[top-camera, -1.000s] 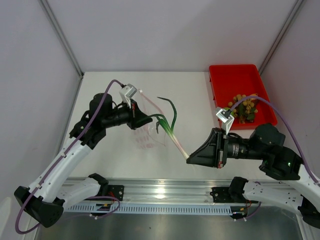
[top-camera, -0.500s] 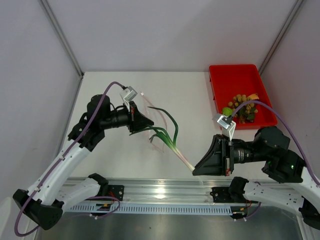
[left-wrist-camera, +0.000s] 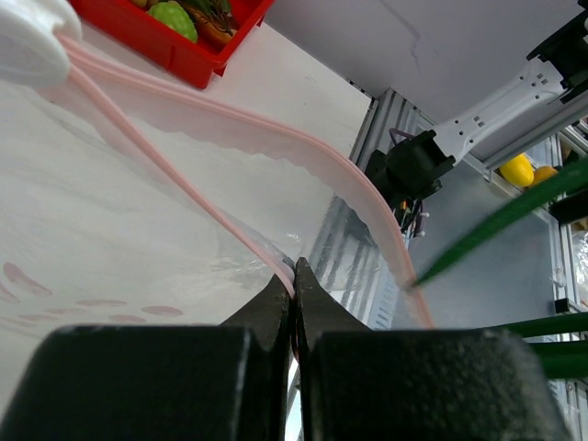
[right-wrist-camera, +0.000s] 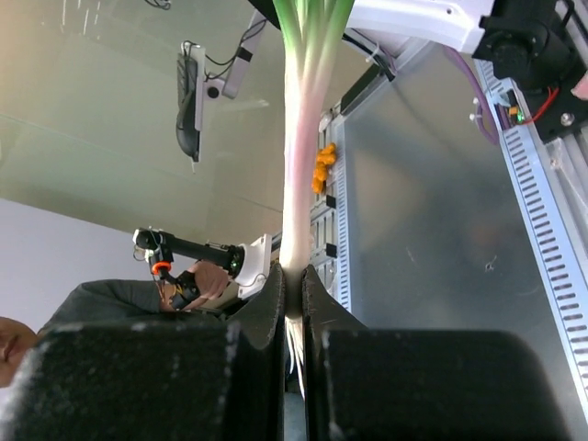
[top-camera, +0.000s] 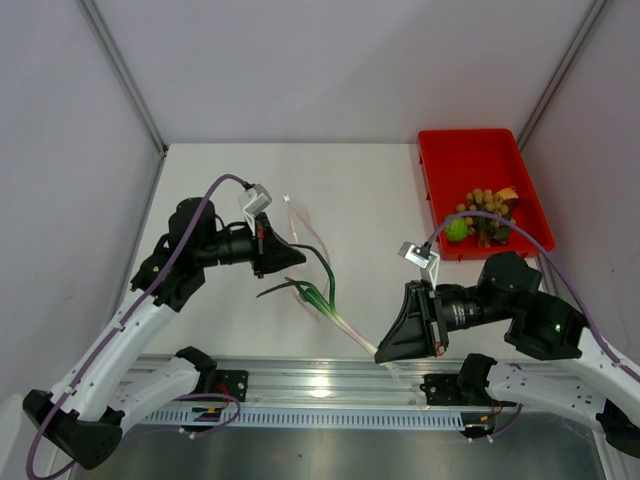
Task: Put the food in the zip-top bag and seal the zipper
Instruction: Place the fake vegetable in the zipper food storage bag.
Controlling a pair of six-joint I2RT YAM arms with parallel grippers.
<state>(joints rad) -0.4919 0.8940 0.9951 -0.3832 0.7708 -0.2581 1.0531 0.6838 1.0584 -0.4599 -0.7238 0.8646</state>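
My left gripper (top-camera: 298,258) (left-wrist-camera: 294,276) is shut on the zip-top bag (top-camera: 296,232) (left-wrist-camera: 110,239). It pinches one lip at the pink zipper (left-wrist-camera: 165,165) and holds the clear bag up off the table with its mouth gaping. My right gripper (top-camera: 381,352) (right-wrist-camera: 294,280) is shut on the white root end of the green onion (top-camera: 322,293) (right-wrist-camera: 299,165). The onion's green leaves (left-wrist-camera: 496,220) reach the bag's mouth edge; I cannot tell whether they are inside. The bunch of tan fruits (top-camera: 486,203) and the green fruit (top-camera: 457,230) (left-wrist-camera: 175,14) lie in the tray.
The red tray (top-camera: 470,155) (left-wrist-camera: 197,60) stands at the back right, behind my right arm. Grey walls close in the table on three sides. The metal rail with both arm bases (top-camera: 330,385) runs along the near edge.
My right gripper has drawn the green onion toward the near edge. The left gripper still holds the bag off the table, and the leaves now sit by its mouth.
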